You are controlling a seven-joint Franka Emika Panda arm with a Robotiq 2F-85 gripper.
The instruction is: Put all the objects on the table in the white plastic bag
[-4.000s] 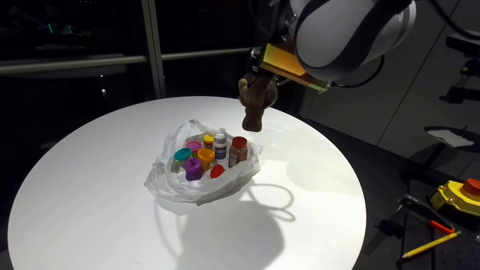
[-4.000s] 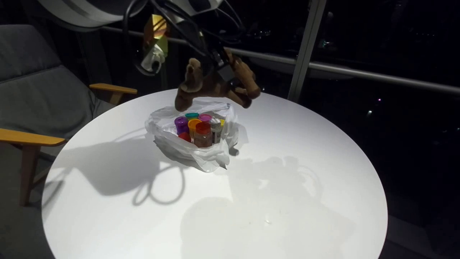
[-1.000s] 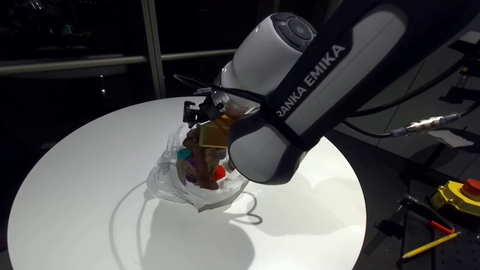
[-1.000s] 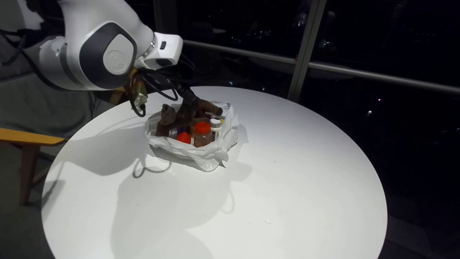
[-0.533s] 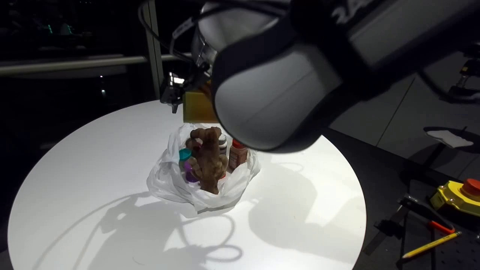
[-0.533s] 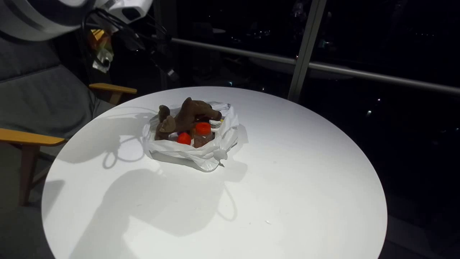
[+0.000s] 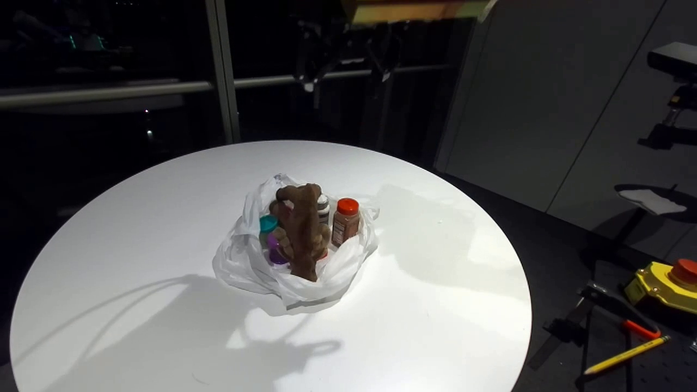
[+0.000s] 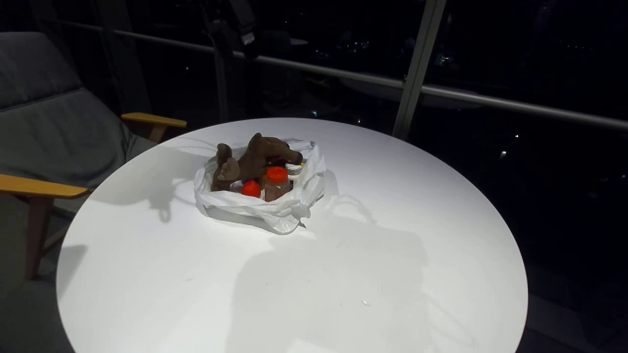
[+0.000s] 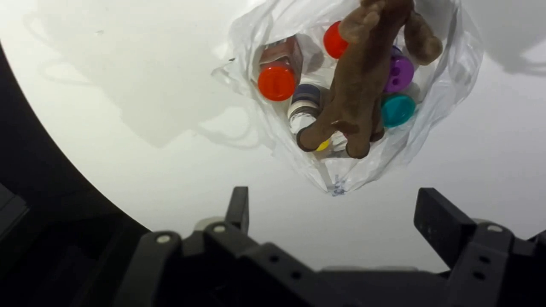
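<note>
Brown toy (image 7: 303, 228) lowered into white bag (image 7: 245, 262), over cups (image 9: 397, 111), beside red-topped jar (image 7: 345, 224)

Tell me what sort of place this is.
Probably an office lounge or lab set up for robot work: a gray padded armchair stands beside the round white table, and a red emergency-stop button sits off to one side.

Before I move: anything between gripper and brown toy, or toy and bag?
Nothing visible. The open gripper hangs high with only air between it and the brown toy, which already lies inside the bag, uncovered from above.
</note>
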